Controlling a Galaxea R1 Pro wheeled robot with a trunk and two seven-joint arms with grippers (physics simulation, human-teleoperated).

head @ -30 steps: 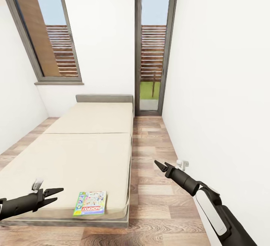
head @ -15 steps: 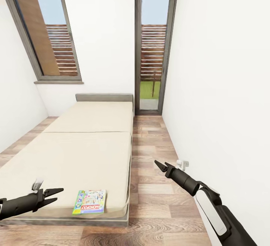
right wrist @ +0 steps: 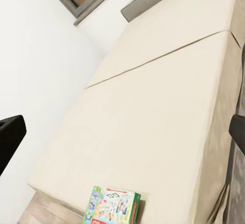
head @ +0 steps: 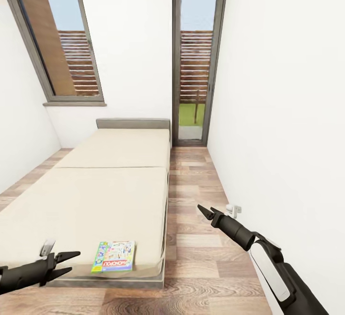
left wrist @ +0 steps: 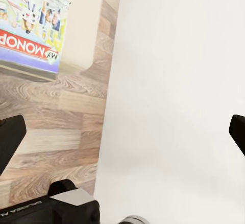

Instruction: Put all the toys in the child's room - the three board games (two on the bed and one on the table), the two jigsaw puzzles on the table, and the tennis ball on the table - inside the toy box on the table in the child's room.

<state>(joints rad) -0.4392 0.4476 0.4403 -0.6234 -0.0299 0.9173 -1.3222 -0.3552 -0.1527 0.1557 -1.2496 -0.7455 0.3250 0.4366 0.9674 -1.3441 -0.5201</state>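
One board game (head: 114, 256), a flat green-edged box with a red Monopoly banner, lies on the near right corner of the beige bed (head: 110, 185). It also appears in the left wrist view (left wrist: 30, 27) and the right wrist view (right wrist: 112, 206). My left gripper (head: 73, 261) hovers open just left of the game, near the bed's foot. My right gripper (head: 201, 211) is open and empty over the wood floor, to the right of the bed. The table, toy box, jigsaw puzzles and tennis ball are out of view.
A strip of wood floor (head: 191, 195) runs between the bed and the white wall (head: 287, 137) on the right. A small white piece (head: 233, 208) sticks out on my right gripper's wrist. A grey-framed window (head: 62, 41) and a tall glass door (head: 196, 56) stand behind the bed.
The whole head view has shifted slightly, so the camera has moved. My left gripper sits lower in the view than before. The board game stays in place and the right arm holds its pose.
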